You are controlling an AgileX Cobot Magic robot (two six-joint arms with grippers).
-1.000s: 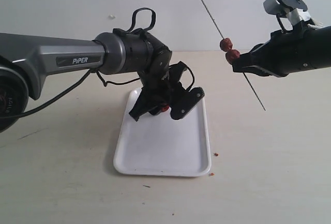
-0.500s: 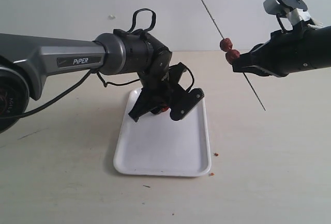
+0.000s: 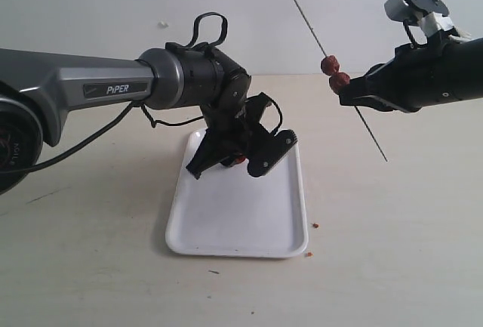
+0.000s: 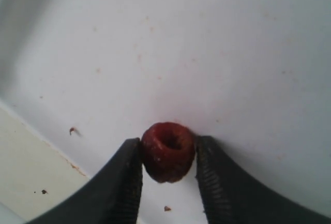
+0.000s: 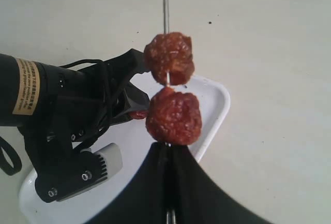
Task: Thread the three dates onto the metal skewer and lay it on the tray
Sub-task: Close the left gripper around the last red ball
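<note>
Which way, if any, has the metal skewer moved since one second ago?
No. The metal skewer keeps its place and tilt, judged against the tray.

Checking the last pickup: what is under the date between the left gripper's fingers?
The crumb-flecked white tray lies under the date. Whether they touch is hidden by the date itself and the left gripper.

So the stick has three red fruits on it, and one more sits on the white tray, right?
No, the skewer holds only two dates, as the right wrist view shows. A third date does sit on the tray.
</note>
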